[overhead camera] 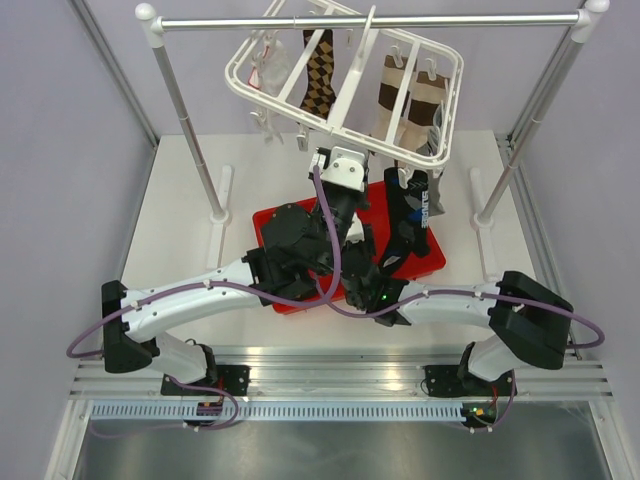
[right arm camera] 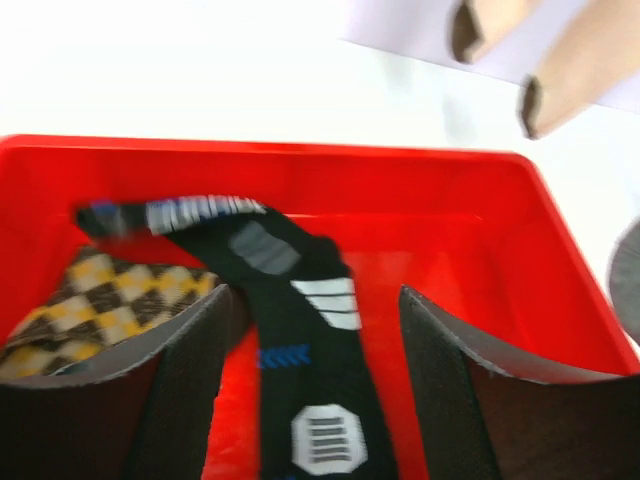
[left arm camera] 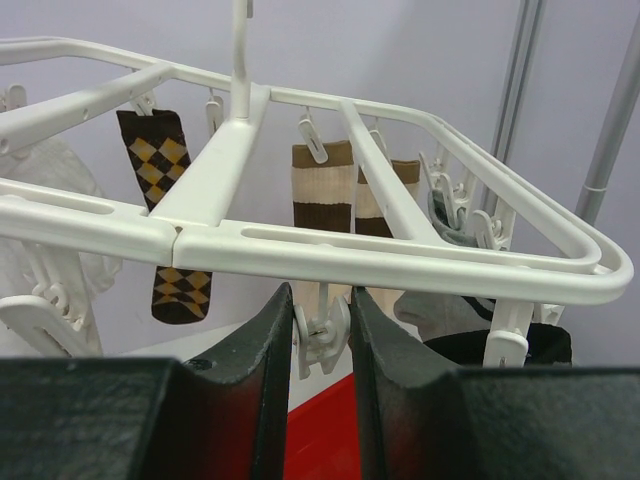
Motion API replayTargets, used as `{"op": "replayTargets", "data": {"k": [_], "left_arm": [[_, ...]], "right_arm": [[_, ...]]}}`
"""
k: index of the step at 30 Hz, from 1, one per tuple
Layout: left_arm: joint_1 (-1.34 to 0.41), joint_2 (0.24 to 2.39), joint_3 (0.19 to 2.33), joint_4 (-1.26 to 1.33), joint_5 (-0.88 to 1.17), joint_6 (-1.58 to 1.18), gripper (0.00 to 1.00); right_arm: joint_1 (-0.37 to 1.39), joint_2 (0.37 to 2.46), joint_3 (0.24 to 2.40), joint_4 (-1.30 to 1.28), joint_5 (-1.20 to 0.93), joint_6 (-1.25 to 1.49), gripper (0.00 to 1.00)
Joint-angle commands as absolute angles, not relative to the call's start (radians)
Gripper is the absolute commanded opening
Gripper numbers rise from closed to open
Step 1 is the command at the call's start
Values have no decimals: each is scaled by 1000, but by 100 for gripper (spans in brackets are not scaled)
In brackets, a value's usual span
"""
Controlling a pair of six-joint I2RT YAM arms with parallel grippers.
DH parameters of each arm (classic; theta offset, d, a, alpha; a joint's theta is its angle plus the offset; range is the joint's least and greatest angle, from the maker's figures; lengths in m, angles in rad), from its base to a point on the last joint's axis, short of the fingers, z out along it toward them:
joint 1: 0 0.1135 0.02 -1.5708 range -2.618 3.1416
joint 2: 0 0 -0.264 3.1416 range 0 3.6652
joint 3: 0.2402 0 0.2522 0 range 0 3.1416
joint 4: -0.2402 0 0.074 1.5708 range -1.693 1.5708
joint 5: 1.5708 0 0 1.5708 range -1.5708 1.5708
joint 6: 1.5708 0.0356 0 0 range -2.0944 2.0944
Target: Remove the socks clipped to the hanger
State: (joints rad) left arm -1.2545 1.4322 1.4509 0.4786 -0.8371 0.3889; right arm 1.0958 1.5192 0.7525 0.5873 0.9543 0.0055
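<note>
Left gripper (left arm camera: 320, 300), narrowly parted, flanks a white clip (left arm camera: 320, 338) under the hanger (left arm camera: 400, 262); whether it grips is unclear. Right gripper (right arm camera: 312, 292) gapes empty above a black sock (right arm camera: 270, 245) in the red tray (right arm camera: 450, 170). Next, probably: close the right gripper.

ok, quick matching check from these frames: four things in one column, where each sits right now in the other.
Things:
A. black sock with blue and white marks
B. brown-and-cream striped socks
C. small white plastic clip
D. white plastic drying hanger

Places:
1. between the fingers of the left gripper
2. hooked on the silver metal rail
3. lying in the red plastic tray
4. clipped to the hanger

Pairs: A-3, B-4, C-1, D-2
</note>
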Motion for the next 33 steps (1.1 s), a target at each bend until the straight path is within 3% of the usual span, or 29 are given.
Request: {"op": "replayTargets", "data": {"k": [1, 7, 12, 21, 33], "left_arm": [[-1262, 1393, 1444, 528, -857, 434, 2], [-1261, 1391, 1433, 552, -874, 460, 2], [-1258, 1385, 1427, 580, -900, 485, 2], [-1239, 1364, 1411, 577, -913, 494, 2], [-1212, 1339, 1410, 548, -914, 479, 2]], "right_arm": [[1100, 1407, 738, 604, 754, 31, 73], [1104, 1217, 670, 555, 485, 51, 75], [1104, 1027, 600, 486, 402, 61, 75], [1103, 754, 586, 270, 495, 55, 77], [1094, 574, 597, 111, 552, 49, 79]]}}
